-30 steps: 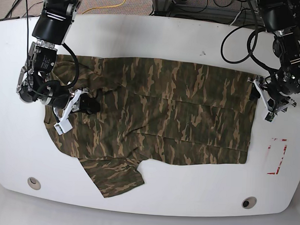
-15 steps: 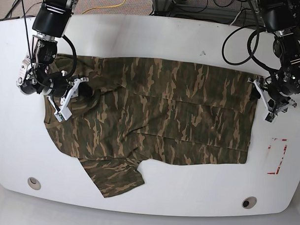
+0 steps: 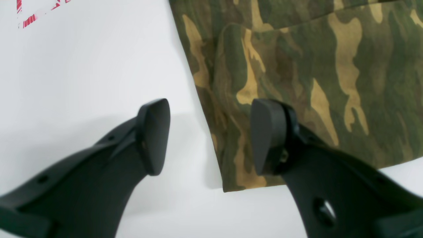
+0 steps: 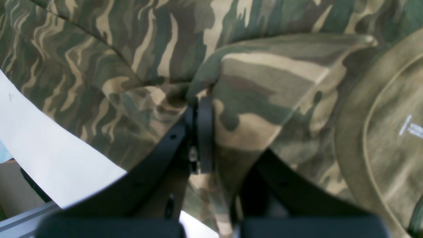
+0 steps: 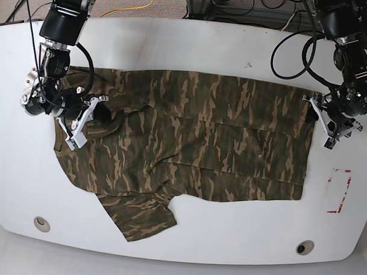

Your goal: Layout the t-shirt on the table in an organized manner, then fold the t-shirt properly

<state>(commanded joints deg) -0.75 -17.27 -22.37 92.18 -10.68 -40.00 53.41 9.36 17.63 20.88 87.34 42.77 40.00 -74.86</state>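
The camouflage t-shirt point(image 5: 201, 138) lies spread across the white table point(image 5: 205, 48), collar end to the left and hem to the right. My right gripper point(image 5: 95, 115) is shut on a raised fold of the shirt near the shoulder. In the right wrist view the cloth point(image 4: 257, 109) is pinched in the gripper point(image 4: 214, 132), and the tan inner collar point(image 4: 383, 132) lies beside it. My left gripper point(image 5: 318, 117) stands open at the hem's far corner. In its wrist view the gripper point(image 3: 211, 137) straddles the hem edge point(image 3: 228, 158), one finger over bare table point(image 3: 82, 66).
A red tape outline point(image 5: 339, 191) is marked near the table's right edge, also seen as tape point(image 3: 36, 15) in the left wrist view. Two grommet holes point(image 5: 42, 223) point(image 5: 304, 247) sit near the front edge. One sleeve point(image 5: 141, 217) reaches toward the front. Cables point(image 5: 236, 6) lie beyond the far edge.
My right gripper has pulled its fold of the shirt up and away from the front edge, bunching the shoulder. The left gripper has barely moved.
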